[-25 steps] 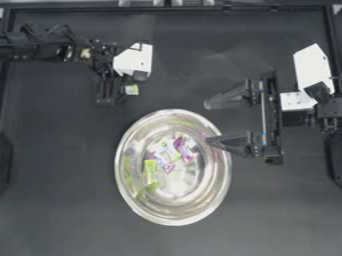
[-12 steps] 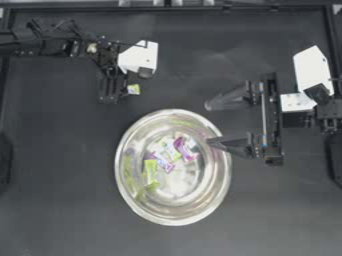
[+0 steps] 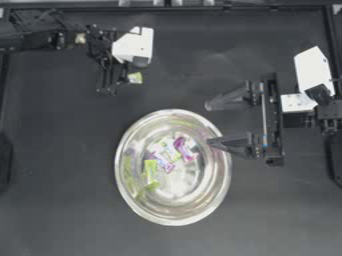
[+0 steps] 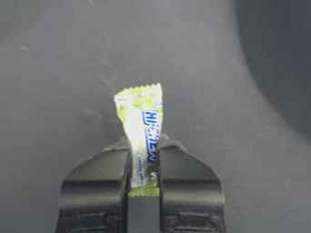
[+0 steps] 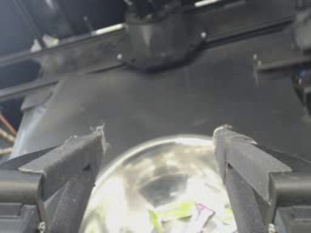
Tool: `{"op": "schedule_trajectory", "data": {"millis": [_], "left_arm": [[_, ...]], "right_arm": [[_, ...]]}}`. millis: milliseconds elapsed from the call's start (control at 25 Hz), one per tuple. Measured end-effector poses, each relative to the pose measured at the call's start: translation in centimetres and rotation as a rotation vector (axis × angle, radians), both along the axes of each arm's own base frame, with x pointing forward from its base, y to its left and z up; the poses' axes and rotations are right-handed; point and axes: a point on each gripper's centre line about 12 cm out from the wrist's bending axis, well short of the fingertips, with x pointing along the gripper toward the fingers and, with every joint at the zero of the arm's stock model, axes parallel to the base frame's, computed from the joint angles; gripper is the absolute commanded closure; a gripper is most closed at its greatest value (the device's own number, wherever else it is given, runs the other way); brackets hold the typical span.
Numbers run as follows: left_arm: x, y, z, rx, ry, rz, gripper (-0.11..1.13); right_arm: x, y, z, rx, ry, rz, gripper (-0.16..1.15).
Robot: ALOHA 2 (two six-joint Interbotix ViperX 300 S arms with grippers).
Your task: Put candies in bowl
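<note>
A dark table [image 3: 60, 210] fills the top view, its matte surface showing faint pale scuffs and streaks. A raised dark rail [image 3: 200, 6] runs along its far edge, and a similar border strip [image 3: 328, 30] runs down the side at the right. In the right wrist view a dark round mount [image 5: 159, 36] sits beyond the table's edge.

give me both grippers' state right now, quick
Left gripper: closed on a yellow-green candy, up left of the bowl.
Right gripper: open, empty, at the bowl's right rim.
</note>
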Motion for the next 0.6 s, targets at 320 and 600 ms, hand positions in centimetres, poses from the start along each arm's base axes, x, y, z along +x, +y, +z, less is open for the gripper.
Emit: {"op": "schedule_trajectory", "data": {"millis": [320,600], "left_arm": [[1.1,-3.2,4.8,0.041,-0.118,-0.055,0.63],[2.9,-8.5,7.0,-0.028,-0.221,-0.127,0.64]], "right_arm": [[-0.1,0.0,-0.2,0.000,0.005,-0.002,-0.02],[-0.1,0.0,-0.2,-0.001,0.005,-0.001,-0.02]]}}
